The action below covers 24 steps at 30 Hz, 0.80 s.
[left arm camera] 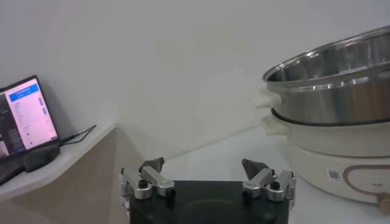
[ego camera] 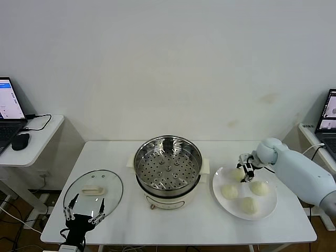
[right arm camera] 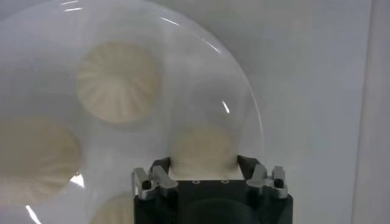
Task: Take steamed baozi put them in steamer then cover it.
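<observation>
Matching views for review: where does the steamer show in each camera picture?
Head view: the steamer stands mid-table, between the glass lid and the plate.
Left wrist view: its steel pot and cream base fill the right side.
Right wrist view: not in it.
Shared landmark: the white table.

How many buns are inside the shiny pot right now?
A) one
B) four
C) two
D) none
D: the steamer shows only its bare holed floor, while all four steamed baozi sit on the white plate, where the right gripper is open around one of them; the left gripper waits open by the glass lid.
</observation>
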{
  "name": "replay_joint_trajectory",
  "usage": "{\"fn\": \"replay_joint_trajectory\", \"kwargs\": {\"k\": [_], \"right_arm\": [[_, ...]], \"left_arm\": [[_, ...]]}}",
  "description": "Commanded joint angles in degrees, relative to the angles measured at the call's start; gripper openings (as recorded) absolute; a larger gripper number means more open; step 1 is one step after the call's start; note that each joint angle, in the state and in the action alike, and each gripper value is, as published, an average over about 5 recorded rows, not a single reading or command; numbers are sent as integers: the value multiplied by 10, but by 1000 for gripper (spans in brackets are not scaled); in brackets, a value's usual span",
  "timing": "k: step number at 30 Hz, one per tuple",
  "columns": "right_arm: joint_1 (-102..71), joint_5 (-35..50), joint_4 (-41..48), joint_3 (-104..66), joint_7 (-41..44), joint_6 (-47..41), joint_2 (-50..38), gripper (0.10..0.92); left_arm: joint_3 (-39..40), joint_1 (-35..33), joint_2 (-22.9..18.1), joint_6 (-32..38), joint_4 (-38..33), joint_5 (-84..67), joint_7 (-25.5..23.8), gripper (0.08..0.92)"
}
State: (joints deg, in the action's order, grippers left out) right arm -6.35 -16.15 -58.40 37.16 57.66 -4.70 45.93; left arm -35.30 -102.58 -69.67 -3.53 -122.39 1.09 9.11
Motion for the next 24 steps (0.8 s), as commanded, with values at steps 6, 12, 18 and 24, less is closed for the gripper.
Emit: {"fn": "replay_joint_trajectory", "kwargs": {"k": [6, 12, 18, 24], "right_arm": [[10, 10, -26, 6, 0, -1, -22, 478], [72, 62, -96, 45, 0, -5, -82, 489], [202, 155, -179, 114, 2, -24, -140, 492], [355, 225, -200, 210, 5, -18, -105, 492]], "left_arm": [[-1, -1, 0, 2, -3, 0, 1, 823], [-2, -2, 4, 2, -4, -3, 0, 823], [4, 6, 9, 2, -6, -6, -1, 823], [8, 11, 11, 2, -11, -9, 1, 823]]}}
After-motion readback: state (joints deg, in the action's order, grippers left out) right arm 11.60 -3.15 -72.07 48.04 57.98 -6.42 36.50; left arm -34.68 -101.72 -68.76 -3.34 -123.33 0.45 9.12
